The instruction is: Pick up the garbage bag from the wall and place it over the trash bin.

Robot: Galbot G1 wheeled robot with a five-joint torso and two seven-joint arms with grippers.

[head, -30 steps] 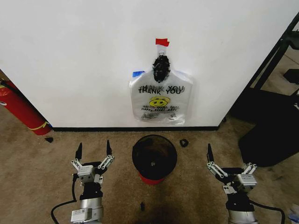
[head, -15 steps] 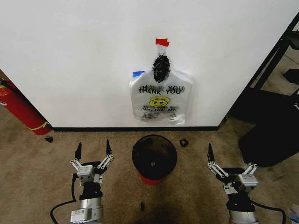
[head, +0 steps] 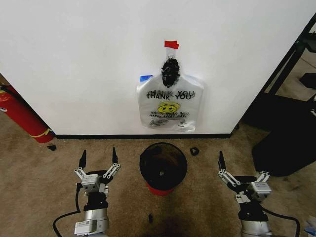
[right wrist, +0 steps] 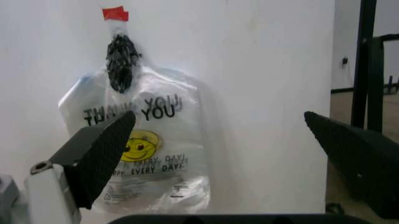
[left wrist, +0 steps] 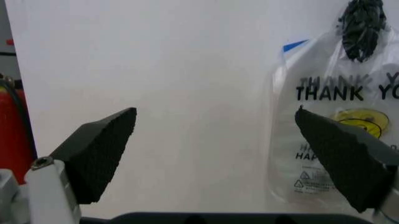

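The garbage bag (head: 170,103) hangs flat on the white wall from a black knotted top under a strip of red tape (head: 171,45). It is translucent, with a "THANK YOU" print, a yellow smiley and a blue patch at its upper left. It also appears in the left wrist view (left wrist: 330,149) and the right wrist view (right wrist: 146,154). Below it on the carpet stands the trash bin (head: 163,167), round and black with a red base. My left gripper (head: 98,154) is open, left of the bin and low. My right gripper (head: 242,167) is open, right of the bin. Neither holds anything.
A red fire extinguisher (head: 19,116) leans at the far left by the wall. A black frame (head: 291,59) and a dark bulky object (head: 284,148) stand on the right. Small black scraps (head: 194,151) lie on the carpet near the bin.
The right gripper has edged very slightly toward the bin. The bag, the bin and the left gripper stay as they were.
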